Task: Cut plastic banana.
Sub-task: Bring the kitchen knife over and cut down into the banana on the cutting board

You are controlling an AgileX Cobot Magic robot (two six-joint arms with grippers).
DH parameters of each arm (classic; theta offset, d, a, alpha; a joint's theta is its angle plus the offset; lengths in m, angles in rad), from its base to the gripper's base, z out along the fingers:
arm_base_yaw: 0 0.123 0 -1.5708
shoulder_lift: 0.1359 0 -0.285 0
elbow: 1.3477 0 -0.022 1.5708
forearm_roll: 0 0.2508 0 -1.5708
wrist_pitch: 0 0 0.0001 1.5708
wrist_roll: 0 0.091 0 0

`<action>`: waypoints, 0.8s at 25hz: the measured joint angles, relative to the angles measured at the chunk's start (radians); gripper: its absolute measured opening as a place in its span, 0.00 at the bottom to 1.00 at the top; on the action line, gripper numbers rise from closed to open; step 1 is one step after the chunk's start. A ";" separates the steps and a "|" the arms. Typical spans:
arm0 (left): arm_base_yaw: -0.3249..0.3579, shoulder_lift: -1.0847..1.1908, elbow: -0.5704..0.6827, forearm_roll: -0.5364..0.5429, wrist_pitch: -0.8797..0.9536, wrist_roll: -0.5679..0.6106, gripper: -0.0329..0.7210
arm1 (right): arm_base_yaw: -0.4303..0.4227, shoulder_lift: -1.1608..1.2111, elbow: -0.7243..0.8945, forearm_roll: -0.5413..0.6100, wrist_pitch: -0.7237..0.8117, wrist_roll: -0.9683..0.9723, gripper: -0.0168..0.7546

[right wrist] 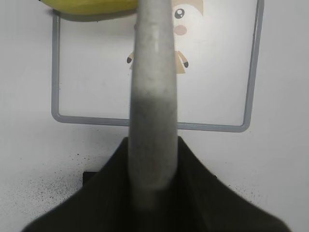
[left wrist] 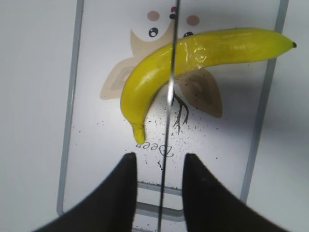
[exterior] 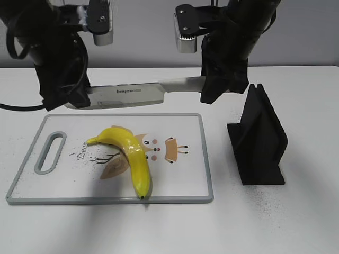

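Two grippers: my right gripper pinches the knife handle; left gripper straddles its tip, contact unclear.
Board print: "Deer" on cutting board.
Banana: under blade, apart.

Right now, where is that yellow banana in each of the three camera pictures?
Exterior view: the banana lies on the cutting board, left of centre, below the knife.
Left wrist view: it curves across the upper half, with the blade's edge crossing in front.
Right wrist view: only a sliver shows at the top edge, left of the knife handle.
Shared landmark: the cartoon owl print on the board.
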 joint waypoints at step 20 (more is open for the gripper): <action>0.000 0.026 0.313 -0.110 -0.334 -0.041 0.04 | 0.004 0.089 0.024 0.029 -0.030 -0.037 0.23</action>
